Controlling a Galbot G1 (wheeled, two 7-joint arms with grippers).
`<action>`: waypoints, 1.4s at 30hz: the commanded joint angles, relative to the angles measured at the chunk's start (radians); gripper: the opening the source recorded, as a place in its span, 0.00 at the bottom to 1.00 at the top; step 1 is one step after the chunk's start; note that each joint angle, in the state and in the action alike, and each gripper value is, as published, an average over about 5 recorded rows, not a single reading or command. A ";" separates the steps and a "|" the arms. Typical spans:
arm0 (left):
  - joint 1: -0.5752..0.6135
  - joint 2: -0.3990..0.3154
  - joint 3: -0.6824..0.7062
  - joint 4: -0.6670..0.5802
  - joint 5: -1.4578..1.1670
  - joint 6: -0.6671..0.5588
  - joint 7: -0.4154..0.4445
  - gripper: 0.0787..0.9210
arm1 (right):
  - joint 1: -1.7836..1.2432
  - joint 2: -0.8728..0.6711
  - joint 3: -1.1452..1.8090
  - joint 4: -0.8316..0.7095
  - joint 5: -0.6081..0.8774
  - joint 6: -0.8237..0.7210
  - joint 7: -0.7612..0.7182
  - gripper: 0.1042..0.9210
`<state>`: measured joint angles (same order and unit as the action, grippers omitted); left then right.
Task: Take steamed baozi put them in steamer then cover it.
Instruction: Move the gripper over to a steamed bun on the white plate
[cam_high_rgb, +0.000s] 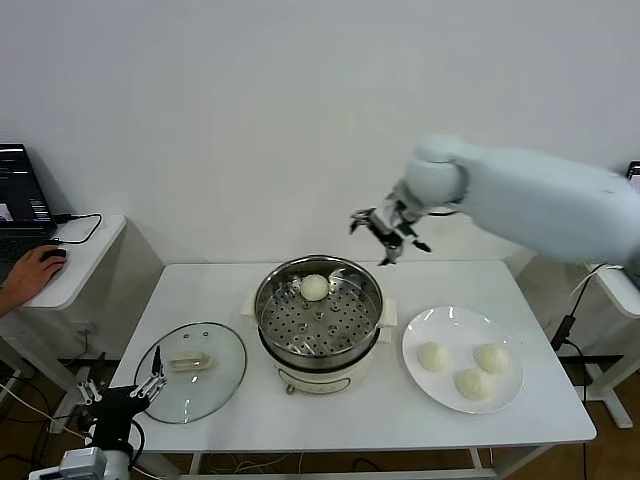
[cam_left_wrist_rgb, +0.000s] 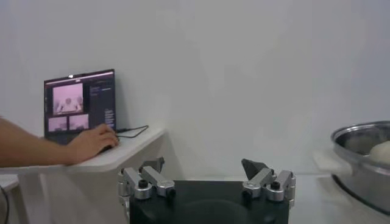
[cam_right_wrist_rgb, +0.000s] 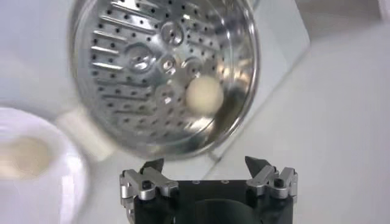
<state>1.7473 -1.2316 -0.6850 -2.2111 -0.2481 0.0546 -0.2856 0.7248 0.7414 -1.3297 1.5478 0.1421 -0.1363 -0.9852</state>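
Setting: a robot test room or lab, staged with kitchen items rather than a real kitchen.
Walls: plain white, bare, with no cabinets, sink or stove.
Work surface: a white desk (cam_high_rgb: 520, 420) on thin legs, standing free near the wall.
Props: an electric steamer (cam_high_rgb: 319, 318), a glass lid (cam_high_rgb: 191, 370) and a white plate (cam_high_rgb: 462, 372) of buns (cam_high_rgb: 476, 383), set out neatly.
Operator station: a side desk (cam_high_rgb: 85, 255) carries an open laptop (cam_high_rgb: 22, 205); a person's hand (cam_high_rgb: 32, 270) rests on a mouse.
Laptop screen: in the left wrist view it shows camera-like panes (cam_left_wrist_rgb: 67, 99).
Wiring: loose cables (cam_high_rgb: 568, 325) run beside the desk legs.
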 joint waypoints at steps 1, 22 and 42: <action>0.003 0.004 0.009 -0.002 0.002 -0.002 0.000 0.88 | 0.001 -0.331 -0.037 0.220 0.011 -0.181 -0.028 0.88; 0.012 -0.023 0.001 0.005 0.009 -0.003 -0.003 0.88 | -0.666 -0.258 0.408 0.021 -0.204 -0.109 0.036 0.88; 0.010 -0.033 -0.007 0.036 0.010 -0.005 -0.002 0.88 | -0.775 -0.066 0.451 -0.156 -0.256 -0.090 0.052 0.88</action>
<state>1.7597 -1.2637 -0.6935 -2.1809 -0.2390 0.0502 -0.2881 0.0153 0.6067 -0.9150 1.4631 -0.0915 -0.2298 -0.9392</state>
